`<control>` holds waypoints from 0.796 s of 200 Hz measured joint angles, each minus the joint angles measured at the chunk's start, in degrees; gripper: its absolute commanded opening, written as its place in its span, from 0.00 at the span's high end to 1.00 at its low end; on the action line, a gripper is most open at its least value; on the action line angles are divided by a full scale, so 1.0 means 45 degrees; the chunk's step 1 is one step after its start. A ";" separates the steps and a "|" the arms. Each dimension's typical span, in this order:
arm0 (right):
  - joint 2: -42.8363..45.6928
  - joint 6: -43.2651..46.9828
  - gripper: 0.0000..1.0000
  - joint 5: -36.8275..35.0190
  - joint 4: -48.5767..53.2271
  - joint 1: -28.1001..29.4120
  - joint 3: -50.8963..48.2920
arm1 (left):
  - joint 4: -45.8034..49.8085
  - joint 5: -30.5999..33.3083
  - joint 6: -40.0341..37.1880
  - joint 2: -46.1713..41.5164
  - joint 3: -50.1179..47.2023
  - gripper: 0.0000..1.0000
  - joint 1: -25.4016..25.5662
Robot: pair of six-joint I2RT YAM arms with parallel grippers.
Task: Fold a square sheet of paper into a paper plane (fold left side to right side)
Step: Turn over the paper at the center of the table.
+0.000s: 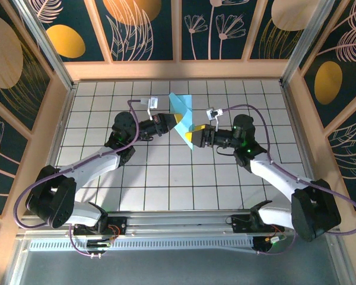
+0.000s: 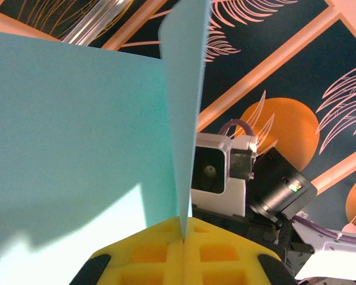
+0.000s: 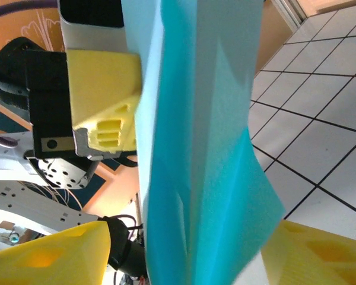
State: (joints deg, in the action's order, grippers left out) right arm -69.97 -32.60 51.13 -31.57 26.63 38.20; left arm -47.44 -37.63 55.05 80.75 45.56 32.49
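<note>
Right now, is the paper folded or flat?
Folded. The paper is held up in creased layers, and two flaps meet where the left gripper pinches it shut.

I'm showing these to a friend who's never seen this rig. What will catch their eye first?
The light-cyan paper, held up mid-table where both arms meet. The yellow-tipped left gripper is pinched shut on it; the right gripper straddles it, jaws apart. Navy walls with orange floral shapes ring the white tiled table.
</note>
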 measured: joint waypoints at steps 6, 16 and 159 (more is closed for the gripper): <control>-0.0019 -0.0019 0.44 0.0005 -0.0078 0.0000 0.0078 | 0.0000 -0.0010 0.0039 0.0034 0.0010 0.99 0.0024; -0.0039 -0.0083 0.49 0.0024 -0.0185 -0.0010 0.0204 | -0.0019 -0.0010 0.0083 0.0097 0.0024 0.98 0.0024; 0.0826 0.2361 1.00 -0.4167 0.4609 0.0238 0.1982 | 0.4342 0.4809 -0.2361 -0.2161 -0.0058 0.39 0.0073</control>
State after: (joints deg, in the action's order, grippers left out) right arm -66.26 -21.98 32.38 -10.83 27.70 47.11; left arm -27.90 -15.99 44.42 71.02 45.30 32.82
